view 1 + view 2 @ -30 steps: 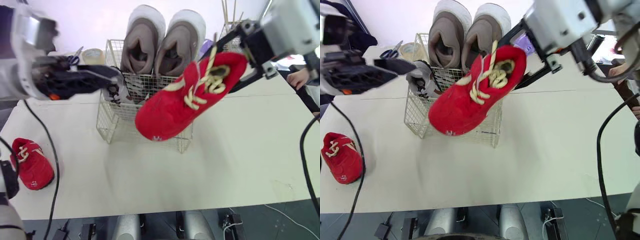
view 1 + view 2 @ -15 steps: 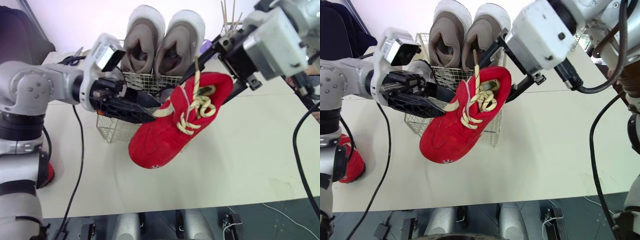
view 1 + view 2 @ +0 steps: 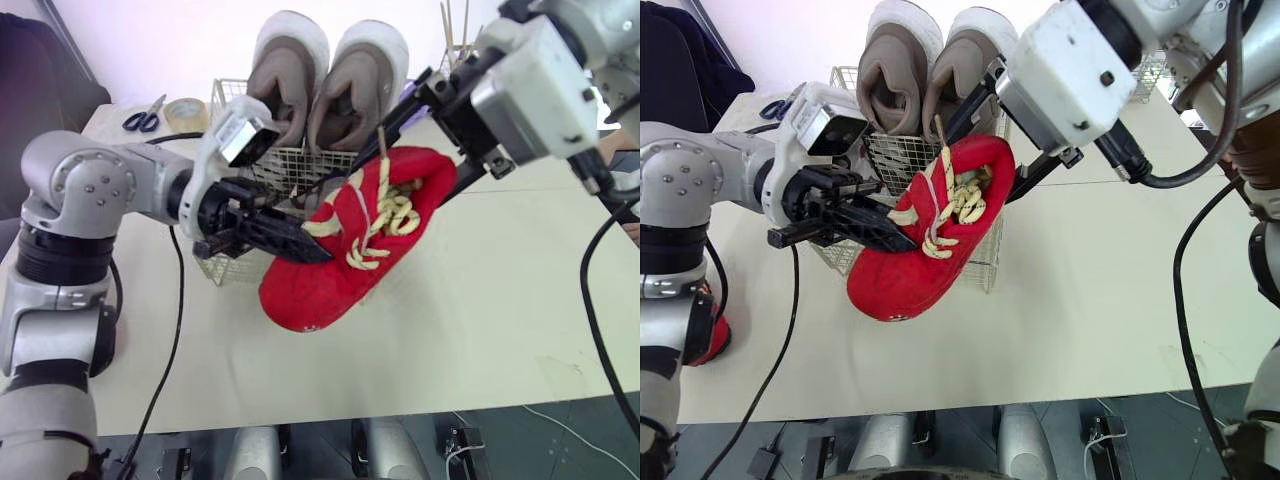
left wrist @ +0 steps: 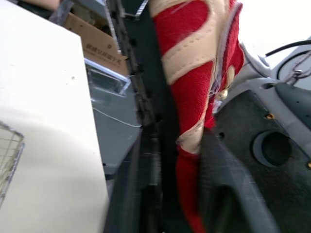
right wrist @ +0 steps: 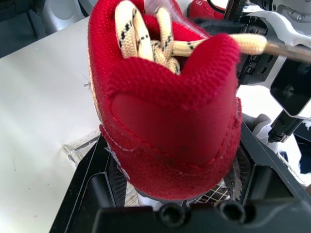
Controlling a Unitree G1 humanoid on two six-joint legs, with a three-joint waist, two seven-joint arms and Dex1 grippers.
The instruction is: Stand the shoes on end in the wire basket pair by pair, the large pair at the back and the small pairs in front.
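Note:
A red shoe point(image 3: 340, 260) with cream laces hangs in the air in front of the wire basket point(image 3: 222, 266), toe down. My right gripper point(image 3: 432, 160) is shut on its heel, which sits between the fingers in the right wrist view point(image 5: 170, 145). My left gripper point(image 3: 303, 247) has reached in from the left, and its black fingers point(image 4: 146, 160) pinch the shoe's side by the laces. The large grey-brown pair point(image 3: 325, 85) stands on end at the back of the basket. The other red shoe point(image 3: 712, 338) lies on the table at the left, mostly behind my left arm.
Scissors point(image 3: 143, 116) and a roll of tape point(image 3: 188, 112) lie on the table behind the basket at the left. The pale tabletop point(image 3: 480, 300) stretches open to the right and front of the basket. Cables hang off both arms.
My left arm swung in from the left of the basket to the held shoe and its fingers closed on the shoe's side. The shoe dropped a little toward the left.

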